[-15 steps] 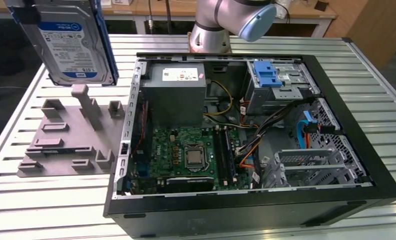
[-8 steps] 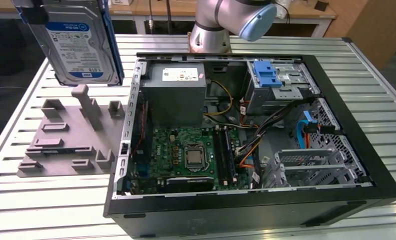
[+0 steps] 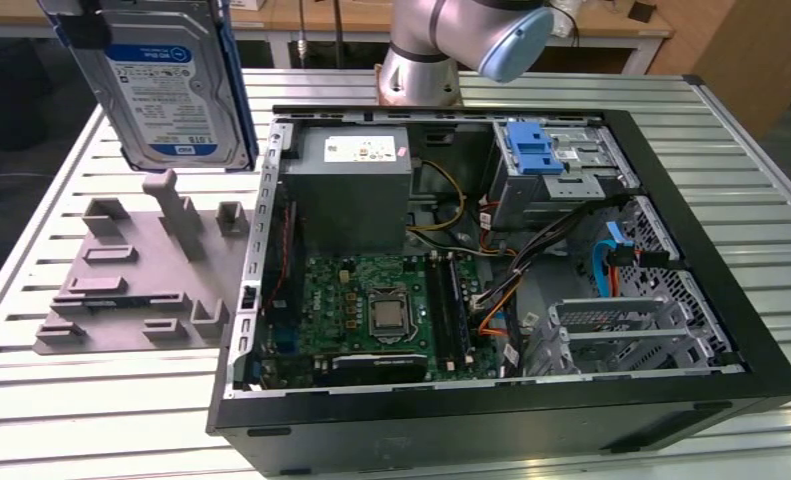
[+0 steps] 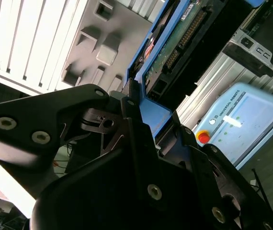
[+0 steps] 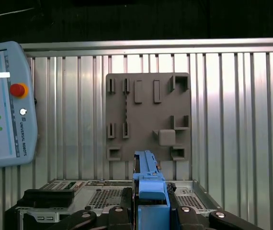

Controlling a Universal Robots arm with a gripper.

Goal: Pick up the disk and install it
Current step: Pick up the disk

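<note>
Black claw fingers are clenching on the blue plastic carrier of the disk, one on either side of it in both wrist views. The disk itself, a flat silver hard drive with a white-and-blue label, is hanging in the air on the exterior view's left, over the grey moulded fixture plate and clear of it. It is standing on end there, its long axis running close to vertical and leaning a little, with the labelled face turning toward the exterior camera and the lower short edge pointing down at the plate's posts. In the second wrist view the opposite face is showing, a green circuit board stretching away from the claw. In the first wrist view the disk is appearing edge-on, its blue frame pointing toward the fixture plate beneath. The plate is lying flat on the ribbed metal surface, just beside the open black computer case with its green motherboard and grey power-supply box. A light-blue teach pendant is resting on the surface near the plate.
</note>
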